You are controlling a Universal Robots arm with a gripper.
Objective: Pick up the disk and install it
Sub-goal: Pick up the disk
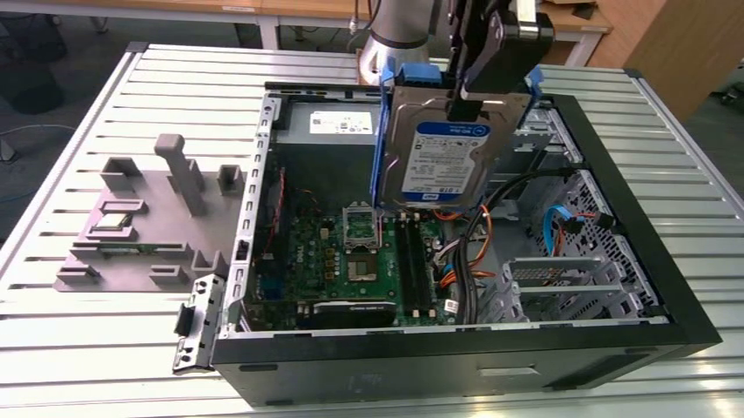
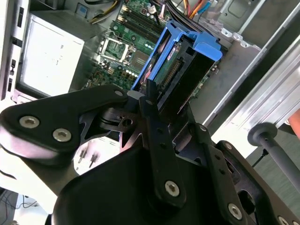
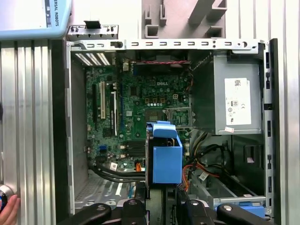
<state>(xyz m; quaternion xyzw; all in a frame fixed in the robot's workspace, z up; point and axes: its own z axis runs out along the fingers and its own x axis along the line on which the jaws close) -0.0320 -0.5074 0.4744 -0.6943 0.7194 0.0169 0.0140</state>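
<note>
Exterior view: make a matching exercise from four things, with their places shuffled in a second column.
1. silver metal disk in a blue plastic carrier
2. grey power supply box with a white label
3. grey plastic fixture with upright posts
4. green circuit board

A. on the slatted metal table beside the black computer case, at the exterior view's left
B. held in the black gripper above the open case
C. flat on the case floor
D. inside the case, at its far end

Pairs: 1-B, 2-D, 3-A, 4-C
</note>
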